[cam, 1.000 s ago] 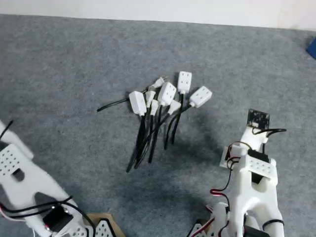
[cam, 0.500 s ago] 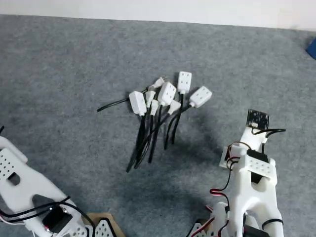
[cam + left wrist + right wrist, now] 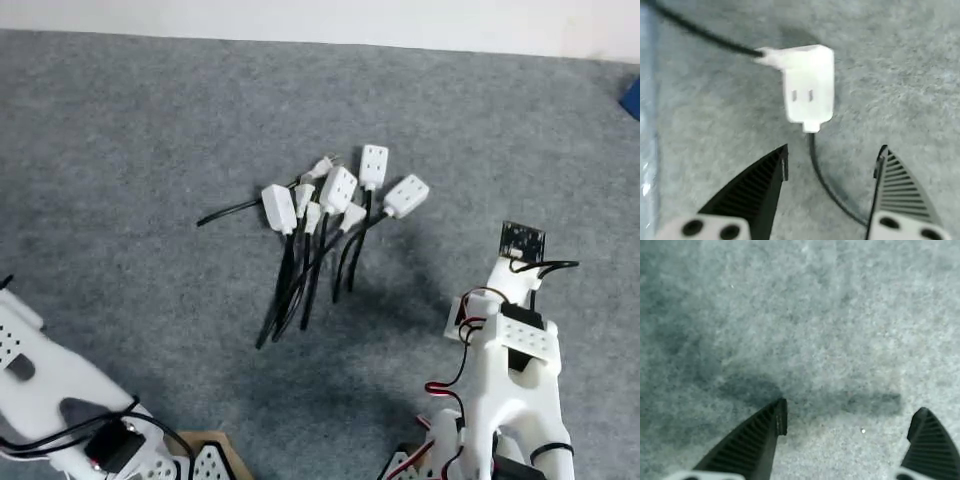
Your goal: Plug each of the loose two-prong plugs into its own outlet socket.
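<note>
Carpet, grey, beneath white sockets and plugs; pale wall beyond.

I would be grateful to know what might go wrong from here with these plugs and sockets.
The plugs, sockets and black cords lie bunched and crossing, so lifting one may drag its neighbours. A cord from the socket runs through the open left gripper, so closing might pinch cord, not body.

No text, labels, brands or numbers readable anywhere; the white outlet socket shows two slots, no legible print.
</note>
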Robot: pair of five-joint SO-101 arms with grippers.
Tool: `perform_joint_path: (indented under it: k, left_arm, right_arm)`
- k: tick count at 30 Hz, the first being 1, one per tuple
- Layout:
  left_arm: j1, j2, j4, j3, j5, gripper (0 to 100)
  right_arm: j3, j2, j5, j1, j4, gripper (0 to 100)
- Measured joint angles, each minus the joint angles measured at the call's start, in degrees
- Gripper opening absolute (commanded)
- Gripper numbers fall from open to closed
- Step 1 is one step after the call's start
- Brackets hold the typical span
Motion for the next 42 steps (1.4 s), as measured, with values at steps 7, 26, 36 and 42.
perform_joint_path:
  k: [7, 26, 36, 42]
  left_arm:
    - [0.5, -15.2, 0.6, 17.8, 1.0, 28]
    - [52.7, -38.2, -4.3, 56.8, 17.4, 28]
    - [64.8, -28.1, -14.5, 56.8, 20.7, 28]
    - [70.3, -27.0, -15.5, 54.8, 19.3, 28]
  right_arm:
    - [0.0, 0.0, 0.0, 0.0, 0.0, 37.1]
    - [0.0, 0.0, 0.0, 0.0, 0.0, 37.1]
    - [0.1, 0.0, 1.5, -1.1, 0.0, 37.1]
    - [0.1, 0.0, 1.5, -1.2, 0.0, 37.1]
